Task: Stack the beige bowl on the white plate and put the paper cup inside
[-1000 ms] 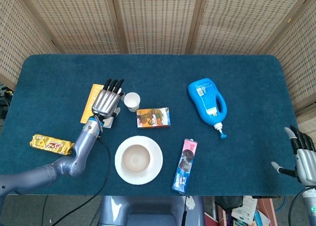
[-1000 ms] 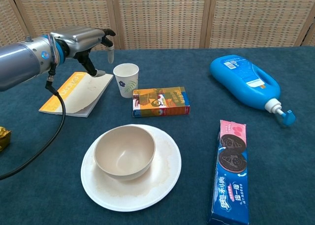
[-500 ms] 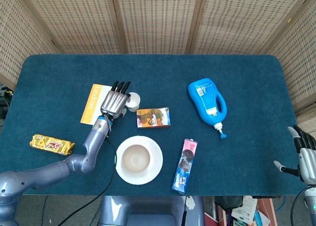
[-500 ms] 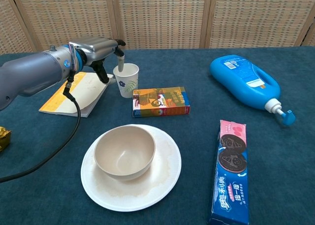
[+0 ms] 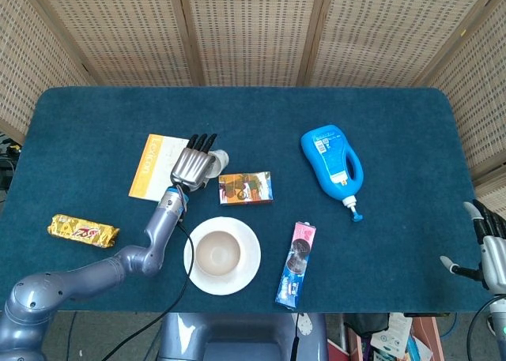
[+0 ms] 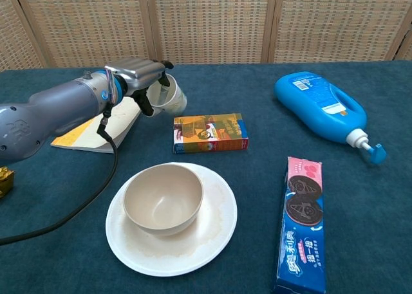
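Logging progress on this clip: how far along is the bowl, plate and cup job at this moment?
Done: the beige bowl already sits on the white plate. In hand: the left hand grips the paper cup, tilted, beside the booklet. Left: carry the cup over and set it inside the bowl. The right hand is idle at the table's edge.

The bowl [image 6: 163, 198] sits on the plate [image 6: 212, 236], with the cup [image 6: 172, 96] behind them.
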You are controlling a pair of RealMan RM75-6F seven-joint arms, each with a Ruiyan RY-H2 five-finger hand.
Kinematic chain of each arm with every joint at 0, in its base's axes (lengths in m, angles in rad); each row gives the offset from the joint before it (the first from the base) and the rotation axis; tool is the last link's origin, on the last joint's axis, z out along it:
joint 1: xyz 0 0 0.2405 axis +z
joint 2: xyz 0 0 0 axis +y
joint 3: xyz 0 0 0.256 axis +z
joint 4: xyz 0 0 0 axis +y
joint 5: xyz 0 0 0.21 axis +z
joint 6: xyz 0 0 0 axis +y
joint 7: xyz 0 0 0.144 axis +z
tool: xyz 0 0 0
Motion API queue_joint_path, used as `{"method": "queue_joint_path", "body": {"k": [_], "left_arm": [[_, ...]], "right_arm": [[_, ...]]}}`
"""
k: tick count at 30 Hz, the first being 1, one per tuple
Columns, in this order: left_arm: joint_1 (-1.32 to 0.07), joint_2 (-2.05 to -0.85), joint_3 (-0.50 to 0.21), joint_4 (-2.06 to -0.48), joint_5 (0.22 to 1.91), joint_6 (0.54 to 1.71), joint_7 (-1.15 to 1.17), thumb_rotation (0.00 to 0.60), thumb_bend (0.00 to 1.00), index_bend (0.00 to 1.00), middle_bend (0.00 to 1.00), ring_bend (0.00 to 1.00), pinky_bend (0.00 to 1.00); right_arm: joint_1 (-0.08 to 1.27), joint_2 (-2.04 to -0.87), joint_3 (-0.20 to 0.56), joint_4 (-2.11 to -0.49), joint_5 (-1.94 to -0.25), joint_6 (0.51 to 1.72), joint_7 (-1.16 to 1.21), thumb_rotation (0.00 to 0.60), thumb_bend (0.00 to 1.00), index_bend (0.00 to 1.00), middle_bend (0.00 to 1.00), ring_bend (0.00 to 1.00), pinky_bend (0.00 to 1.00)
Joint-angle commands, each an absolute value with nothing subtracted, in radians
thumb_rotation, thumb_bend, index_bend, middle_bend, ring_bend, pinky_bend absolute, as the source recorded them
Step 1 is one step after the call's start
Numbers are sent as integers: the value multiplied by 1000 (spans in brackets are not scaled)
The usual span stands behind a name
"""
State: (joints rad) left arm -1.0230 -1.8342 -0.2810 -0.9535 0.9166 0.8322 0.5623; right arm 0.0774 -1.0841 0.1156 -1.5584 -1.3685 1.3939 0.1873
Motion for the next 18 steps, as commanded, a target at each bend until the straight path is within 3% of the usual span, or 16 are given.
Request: {"method": "queue_joint_path", "body": {"k": [1,9,18], "left_arm": [[-1019,-1839,-277,-946,926,838,548,600,407,658,0,0,65],[-985,-1790,-273,-1005,948,867,515,600,408,669,0,0,65],[-911,-1581,-245,-1326,982,908,508,600,408,669,0,0,65]], "right_arm": [[77,-1084,115,-1559,-1369,1394,187,600,137,0,0,0,0],[74,-1082,114,-1566,-1377,1404,183,600,137,0,0,0,0],[73,-1078,110,-1578,-1390,1411,172,600,137,0,0,0,0]]}}
